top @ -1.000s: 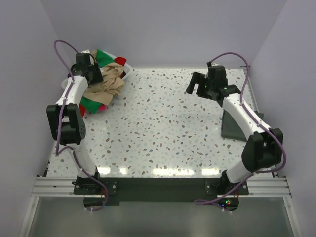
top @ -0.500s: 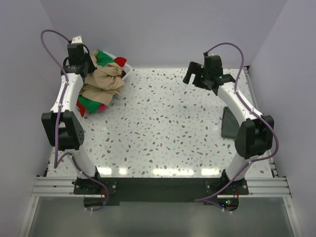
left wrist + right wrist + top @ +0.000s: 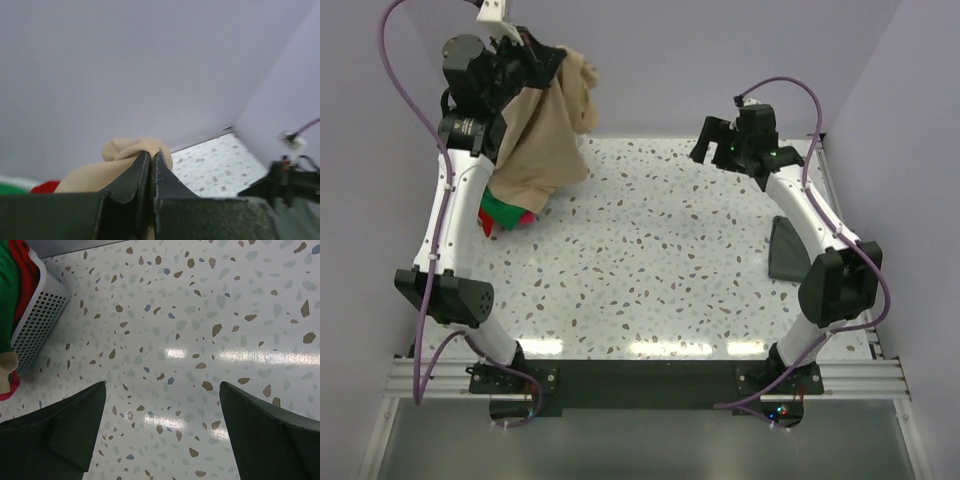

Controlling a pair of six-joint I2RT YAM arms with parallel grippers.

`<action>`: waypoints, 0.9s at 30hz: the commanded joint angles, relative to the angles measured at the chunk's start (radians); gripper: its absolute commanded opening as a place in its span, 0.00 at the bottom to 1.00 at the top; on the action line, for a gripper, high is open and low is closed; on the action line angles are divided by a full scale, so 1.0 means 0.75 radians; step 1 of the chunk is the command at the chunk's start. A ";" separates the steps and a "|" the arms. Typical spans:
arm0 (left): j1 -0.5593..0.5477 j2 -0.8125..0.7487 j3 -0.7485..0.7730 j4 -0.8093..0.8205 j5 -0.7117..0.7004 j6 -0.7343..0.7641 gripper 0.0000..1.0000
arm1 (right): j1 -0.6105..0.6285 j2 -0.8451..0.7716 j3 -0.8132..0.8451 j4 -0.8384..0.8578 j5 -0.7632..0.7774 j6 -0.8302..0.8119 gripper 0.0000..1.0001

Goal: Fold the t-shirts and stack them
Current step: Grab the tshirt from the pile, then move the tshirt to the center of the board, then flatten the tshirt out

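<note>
My left gripper (image 3: 548, 58) is raised high over the table's far left corner, shut on the tan t-shirt (image 3: 535, 140), which hangs down in a long drape. In the left wrist view the fingers (image 3: 142, 167) pinch a bunched fold of tan cloth (image 3: 125, 148). Below it, green and red t-shirts (image 3: 500, 212) stay heaped in the white basket (image 3: 37, 315). A dark grey t-shirt (image 3: 788, 250) lies at the table's right edge. My right gripper (image 3: 703, 148) hovers over the far right of the table, open and empty (image 3: 162, 383).
The speckled white table (image 3: 660, 260) is walled in by pale walls at the back and on both sides. The hanging tan cloth hides most of the basket from above. A black rail (image 3: 640, 375) with both arm bases runs along the near edge.
My left gripper closed on the tan shirt in the basket and lifted it high, with its lower end still on the heap. The right gripper shifted slightly towards the back and stayed open.
</note>
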 commanded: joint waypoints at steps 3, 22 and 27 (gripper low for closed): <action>-0.038 -0.202 0.020 0.397 0.385 -0.317 0.00 | 0.001 -0.235 -0.134 0.009 -0.039 -0.020 0.99; -0.067 -0.464 -1.387 -0.163 0.118 -0.057 0.77 | 0.003 -0.834 -0.786 -0.214 0.053 -0.046 0.98; -0.071 -0.460 -1.571 -0.190 0.142 -0.084 0.77 | 0.021 -0.855 -0.946 -0.169 -0.037 0.031 0.93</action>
